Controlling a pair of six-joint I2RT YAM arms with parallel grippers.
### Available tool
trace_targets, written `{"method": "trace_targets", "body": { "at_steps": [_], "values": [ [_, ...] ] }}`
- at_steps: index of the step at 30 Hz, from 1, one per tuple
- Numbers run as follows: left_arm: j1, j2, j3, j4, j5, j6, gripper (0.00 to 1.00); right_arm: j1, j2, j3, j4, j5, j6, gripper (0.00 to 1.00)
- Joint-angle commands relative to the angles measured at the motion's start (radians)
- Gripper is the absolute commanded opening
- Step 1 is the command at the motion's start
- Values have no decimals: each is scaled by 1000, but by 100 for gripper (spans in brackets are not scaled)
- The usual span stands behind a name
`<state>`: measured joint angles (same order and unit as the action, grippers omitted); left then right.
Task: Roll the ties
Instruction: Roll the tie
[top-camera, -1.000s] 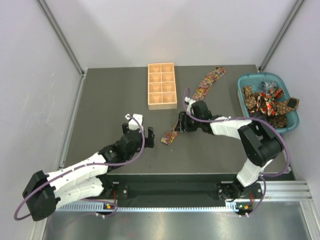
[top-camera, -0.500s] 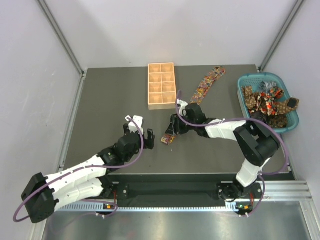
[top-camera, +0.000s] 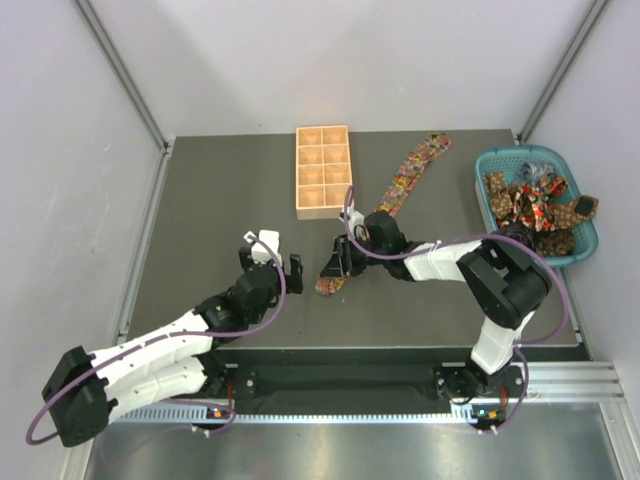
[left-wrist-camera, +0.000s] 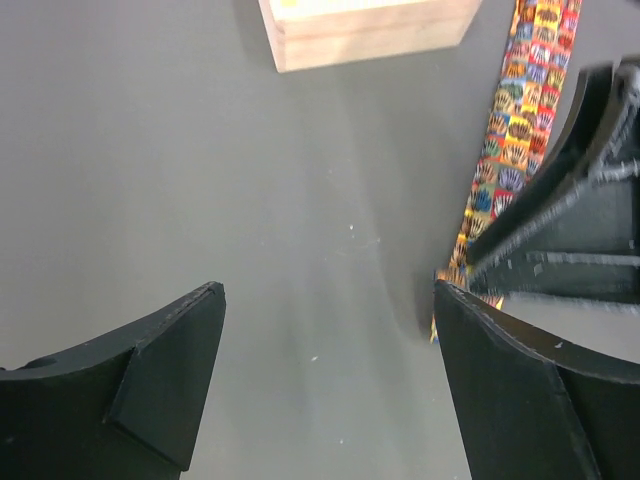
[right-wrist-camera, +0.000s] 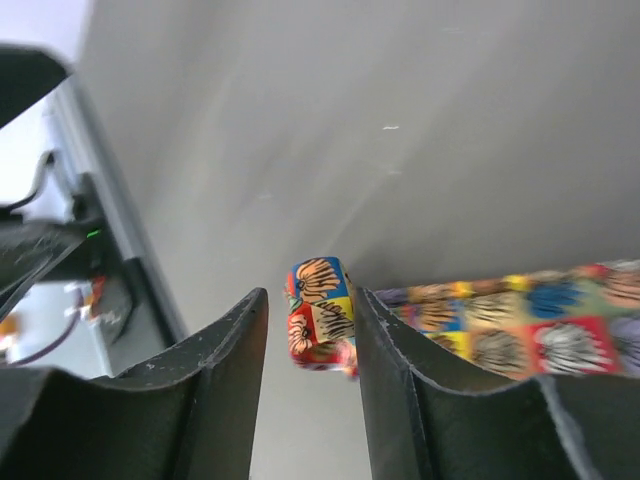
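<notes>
Top view: a tie (top-camera: 405, 180) is lying unrolled across the table (top-camera: 220, 200); more are waiting in the basket (top-camera: 482, 180). Left wrist: left gripper (left-wrist-camera: 325, 290) is hanging spread, empty. Right wrist: right gripper (right-wrist-camera: 310, 300) is part open at the tie's end, seemingly starting the first fold.

Even, diffuse overhead light, fairly bright in top view. Soft short shadows beside arms on dark table (top-camera: 215, 190); pale walls slightly washed out. Left wrist view sharp on table, faint sheen streak mid-frame, motion blur on right gripper (left-wrist-camera: 468, 272) at right edge. Right wrist view soft overall: tie (right-wrist-camera: 318, 322) print smeared, near fingers (right-wrist-camera: 210, 390) defocused, pale glare streaks across table.
</notes>
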<state>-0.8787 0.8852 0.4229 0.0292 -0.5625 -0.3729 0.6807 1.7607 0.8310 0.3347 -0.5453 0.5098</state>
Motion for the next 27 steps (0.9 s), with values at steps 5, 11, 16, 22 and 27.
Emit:
{"method": "trace_targets", "body": {
  "at_steps": [5, 11, 16, 22, 27],
  "values": [
    [-2, -45, 7, 8, -48, -15, 89, 37, -23, 16, 176, -274, 29, 40],
    [-2, -48, 8, 2, -50, -18, 89, 39, -41, 33, 77, -226, -54, 49],
    [-2, -63, 8, 1, -50, -20, 89, 48, -119, 28, -67, -32, -161, 54],
    [-2, -71, 11, -9, -42, -18, 89, 85, -184, -16, -154, 134, -243, 52],
    [-2, -57, 17, -11, -28, -17, 89, 131, -147, -12, -167, 208, -255, 52]
  ]
}}
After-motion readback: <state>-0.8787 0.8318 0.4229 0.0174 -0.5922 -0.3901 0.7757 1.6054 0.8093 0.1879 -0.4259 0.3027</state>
